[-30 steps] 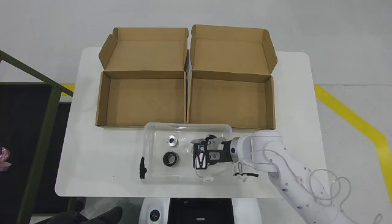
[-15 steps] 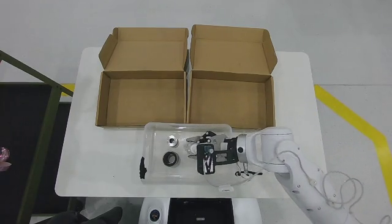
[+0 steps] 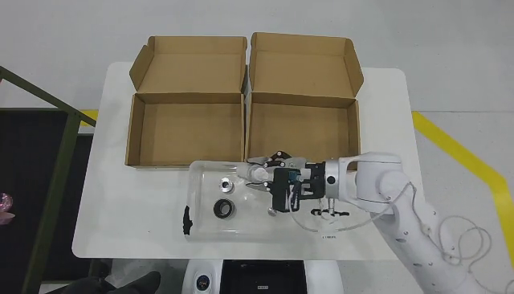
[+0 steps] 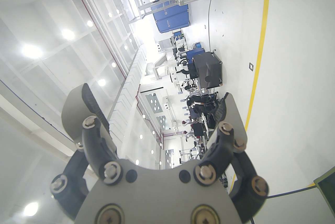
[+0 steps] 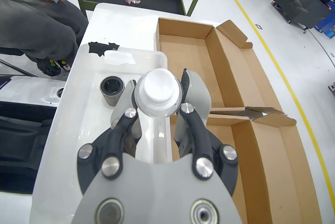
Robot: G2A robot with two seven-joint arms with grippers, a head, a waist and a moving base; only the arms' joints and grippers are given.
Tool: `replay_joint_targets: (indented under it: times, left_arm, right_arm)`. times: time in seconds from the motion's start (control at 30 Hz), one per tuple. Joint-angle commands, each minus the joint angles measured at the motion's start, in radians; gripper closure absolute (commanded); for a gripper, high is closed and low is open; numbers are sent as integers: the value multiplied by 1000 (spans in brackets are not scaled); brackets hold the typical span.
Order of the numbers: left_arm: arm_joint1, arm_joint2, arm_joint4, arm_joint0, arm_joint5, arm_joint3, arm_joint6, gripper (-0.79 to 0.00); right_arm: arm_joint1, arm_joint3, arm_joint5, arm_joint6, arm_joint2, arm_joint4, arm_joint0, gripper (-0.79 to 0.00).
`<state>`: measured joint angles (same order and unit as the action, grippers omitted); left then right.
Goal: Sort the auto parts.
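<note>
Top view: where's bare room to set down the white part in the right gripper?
Both cardboard floors are bare: the left box, and the right box, nearer the right gripper with the white part. Crowded: the clear bin, holding a dark bearing and a silver part.

top camera looks down on the worktop (image 3: 112,206); right wrist camera, close behind its pincer (image 5: 158,81), shares it; left's faces out across the room (image 4: 39,26).
</note>
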<state>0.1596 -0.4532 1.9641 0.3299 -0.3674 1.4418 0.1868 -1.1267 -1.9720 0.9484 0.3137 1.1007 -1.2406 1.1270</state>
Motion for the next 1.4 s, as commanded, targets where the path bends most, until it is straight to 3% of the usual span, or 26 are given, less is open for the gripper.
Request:
replay_joint_targets:
  times: [0.0, 0.33, 0.87, 1.37]
  left_arm:
    - [0, 0, 0, 0, 0, 0, 0, -785]
    - [0, 0, 0, 0, 0, 0, 0, -785]
    - [0, 0, 0, 0, 0, 0, 0, -785]
    - [0, 0, 0, 0, 0, 0, 0, -785]
  right_arm:
    - [0, 10, -11, -13, 10, 9, -9, 0]
    - [-10, 195, -92, -58, 12, 79, -107, 0]
    - [-52, 504, -260, 24, -89, 173, -304, 0]
    - [-98, 702, -315, 30, -202, 177, -404, -22]
